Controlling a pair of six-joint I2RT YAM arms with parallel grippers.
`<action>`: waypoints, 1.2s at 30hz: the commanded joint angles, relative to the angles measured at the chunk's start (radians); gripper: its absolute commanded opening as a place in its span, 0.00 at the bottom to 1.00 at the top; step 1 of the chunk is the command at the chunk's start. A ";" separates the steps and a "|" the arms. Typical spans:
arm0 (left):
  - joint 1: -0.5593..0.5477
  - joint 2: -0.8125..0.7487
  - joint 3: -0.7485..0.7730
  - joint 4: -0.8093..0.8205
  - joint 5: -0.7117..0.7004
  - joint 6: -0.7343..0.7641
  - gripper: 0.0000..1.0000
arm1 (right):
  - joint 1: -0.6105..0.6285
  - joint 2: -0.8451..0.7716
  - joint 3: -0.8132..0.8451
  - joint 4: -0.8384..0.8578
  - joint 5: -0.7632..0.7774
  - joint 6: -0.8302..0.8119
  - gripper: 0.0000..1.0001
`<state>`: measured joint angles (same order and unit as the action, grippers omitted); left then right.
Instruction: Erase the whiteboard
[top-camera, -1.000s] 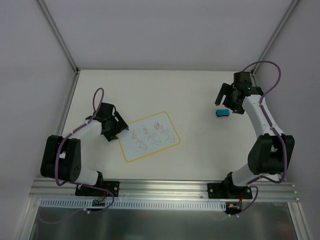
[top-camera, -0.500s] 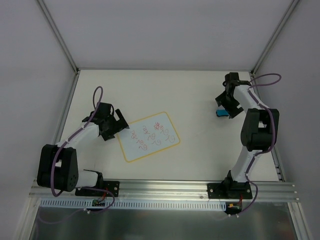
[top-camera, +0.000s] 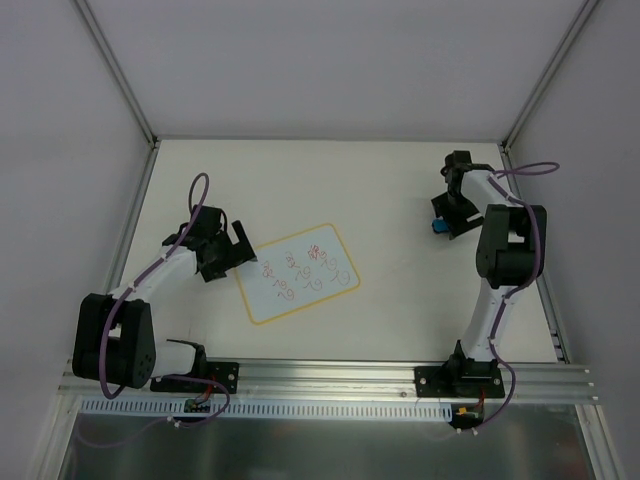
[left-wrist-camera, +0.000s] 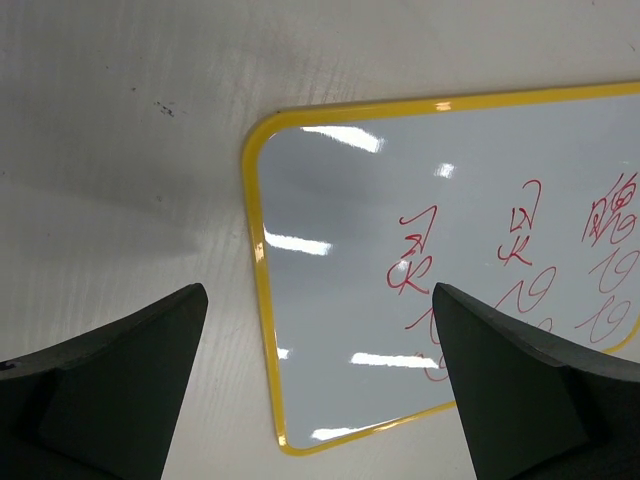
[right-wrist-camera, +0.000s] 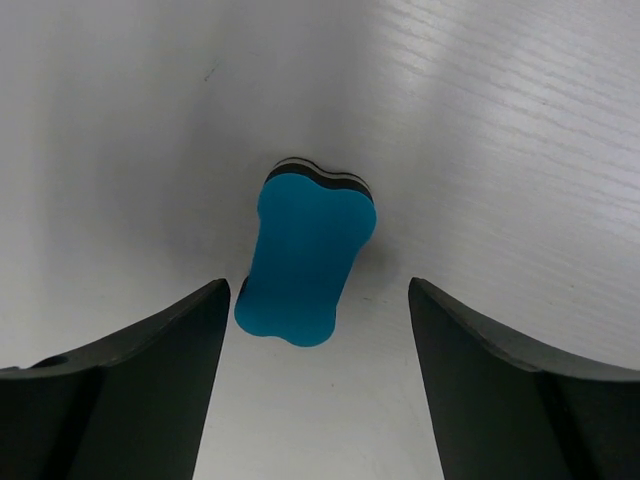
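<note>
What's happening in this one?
Two robot arms are setting up to erase the whiteboard, which lies on the table with red scribbles on it. The left gripper hovers open over one short edge of the board, holding nothing. The right gripper is open astride the blue eraser, which lies on the table, not yet gripped.

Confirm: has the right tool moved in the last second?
Yes: the right tool has come down over the blue eraser, which stayed put.
</note>
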<state>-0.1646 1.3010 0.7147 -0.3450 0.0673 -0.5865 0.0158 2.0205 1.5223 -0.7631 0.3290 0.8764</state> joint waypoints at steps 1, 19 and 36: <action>-0.010 -0.002 0.015 -0.015 -0.021 0.022 0.99 | -0.008 0.014 0.036 0.036 -0.001 0.052 0.75; -0.010 0.021 0.017 -0.017 -0.007 0.017 0.99 | -0.011 0.007 0.001 0.070 0.013 0.088 0.64; -0.010 0.034 0.011 -0.018 0.000 0.011 0.99 | -0.031 0.009 -0.019 0.068 0.013 0.093 0.36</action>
<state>-0.1646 1.3277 0.7147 -0.3492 0.0692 -0.5854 -0.0093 2.0422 1.5105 -0.6846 0.3061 0.9474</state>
